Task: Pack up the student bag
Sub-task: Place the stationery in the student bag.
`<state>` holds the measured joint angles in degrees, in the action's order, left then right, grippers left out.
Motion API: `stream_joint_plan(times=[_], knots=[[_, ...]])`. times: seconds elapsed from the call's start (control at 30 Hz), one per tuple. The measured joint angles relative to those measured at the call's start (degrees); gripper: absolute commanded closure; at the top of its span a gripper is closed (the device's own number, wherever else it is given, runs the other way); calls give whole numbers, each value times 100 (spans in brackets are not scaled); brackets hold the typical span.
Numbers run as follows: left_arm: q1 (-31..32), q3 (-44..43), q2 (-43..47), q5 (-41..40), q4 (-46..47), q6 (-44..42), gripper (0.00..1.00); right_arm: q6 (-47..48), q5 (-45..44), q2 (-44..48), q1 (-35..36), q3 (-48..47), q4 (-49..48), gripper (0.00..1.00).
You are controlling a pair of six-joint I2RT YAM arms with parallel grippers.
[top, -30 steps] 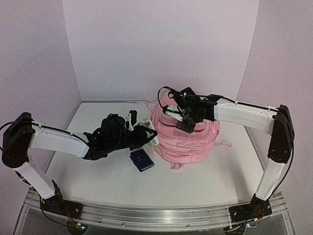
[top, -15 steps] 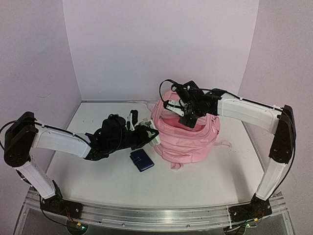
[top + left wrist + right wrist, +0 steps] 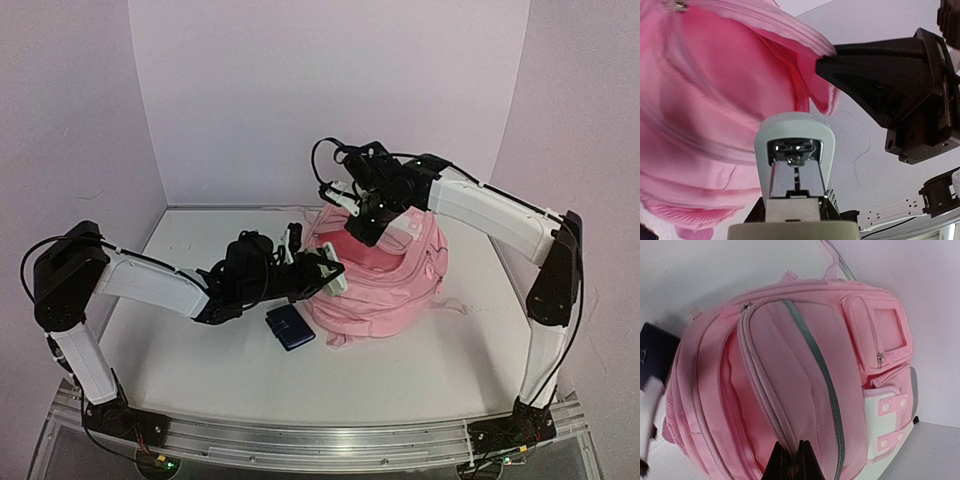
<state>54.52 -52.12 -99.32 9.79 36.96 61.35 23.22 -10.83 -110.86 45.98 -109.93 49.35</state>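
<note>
The student bag (image 3: 385, 290), a big pink backpack, lies on the white table right of centre. My right gripper (image 3: 372, 228) is shut on the zip edge of its front flap (image 3: 790, 390) and holds that flap up. This leaves the pocket's pink inside (image 3: 740, 405) showing. In the right wrist view the black fingertips (image 3: 782, 462) pinch the fabric at the bottom edge. My left gripper (image 3: 318, 272) is shut on a pale stapler (image 3: 794, 150) and holds it at the bag's left side, just outside the raised opening (image 3: 805, 75).
A dark blue booklet (image 3: 290, 327) lies flat on the table just left of the bag, below my left gripper. A bag strap (image 3: 455, 305) trails out to the right. Pale walls close in the back and both sides. A metal rail (image 3: 320, 440) runs along the near edge.
My right gripper closed on the flap's edge and pulled it up and back, opening the pocket. My left arm carried the stapler to the right, up against the bag.
</note>
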Motion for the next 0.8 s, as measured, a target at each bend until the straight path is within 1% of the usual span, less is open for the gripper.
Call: stream_joint_plan(times=[0.1, 0.2, 0.33, 0.53, 0.67, 0.73, 0.8], knots=[[-7, -341, -252, 89, 106, 93, 98, -296, 166, -294, 8, -485, 80, 100], [-39, -620, -465, 162, 174, 264, 98, -551, 347, -419, 18, -735, 160, 100], [-174, -946, -792, 255, 314, 671, 99, -804, 513, -445, 54, -828, 254, 100], [-554, -1227, -1440, 308, 701, 1514, 98, -1057, 646, -445, 83, -864, 278, 100], [-693, -1683, -1780, 237, 433, 1660, 90, -1173, 689, -445, 94, -868, 282, 100], [-691, -1934, -1808, 108, 91, 1619, 79, -1220, 663, -445, 88, -872, 284, 100], [-680, -2290, -1809, -117, -496, 1554, 67, -1258, 600, -449, 82, -907, 284, 100]])
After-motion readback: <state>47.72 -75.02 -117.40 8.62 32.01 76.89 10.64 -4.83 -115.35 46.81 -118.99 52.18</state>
